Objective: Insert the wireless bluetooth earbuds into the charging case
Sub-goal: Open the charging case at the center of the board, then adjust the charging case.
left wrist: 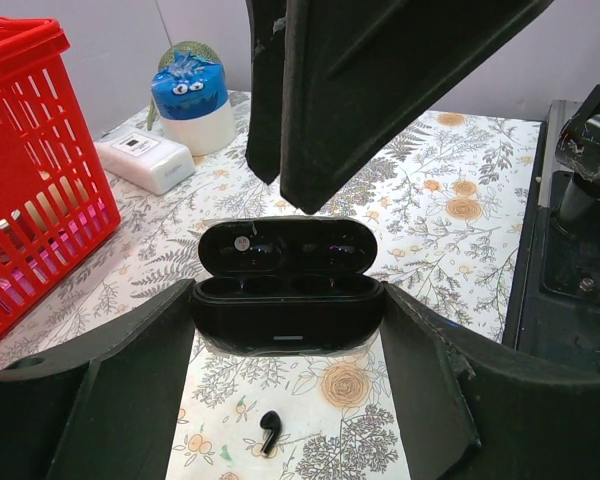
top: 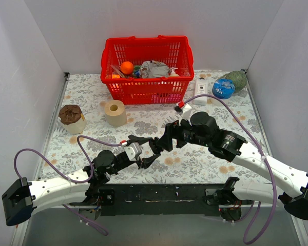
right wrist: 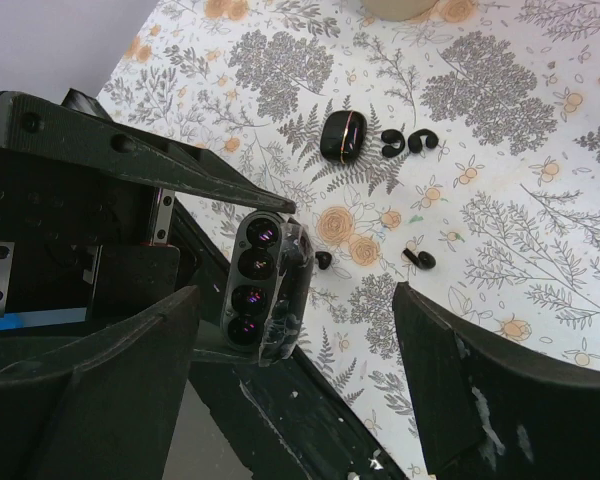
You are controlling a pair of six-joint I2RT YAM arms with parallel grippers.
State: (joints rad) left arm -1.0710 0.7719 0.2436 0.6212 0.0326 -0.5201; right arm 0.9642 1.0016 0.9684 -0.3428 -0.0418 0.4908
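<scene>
The floral table (top: pixel 92 97) fills the middle of the top view, with the red basket (top: pixel 146 69) at its far edge and a tan tape roll (top: pixel 114 113) just left of and nearer than it. Both arms reach in toward the middle of the near side, where their tips meet. The left gripper (top: pixel 148 154) is clamped on the charging case (left wrist: pixel 288 300), one finger pressed to each end. The case is held above the cloth with its lid swung open, and the wells look empty in the left wrist view. The right gripper (right wrist: pixel 295 300) hangs just over the case with its fingers spread wide and nothing between them. A second black case (right wrist: pixel 342 135), closed, lies on the table farther off, with two curved black pieces just beside it. The wireless bluetooth earbuds (right wrist: pixel 418 258) lie loose on the cloth between the two cases, touching neither. One shows a short stem; the other (right wrist: pixel 323 260) is probably its mate, though it is too small to make out clearly.
</scene>
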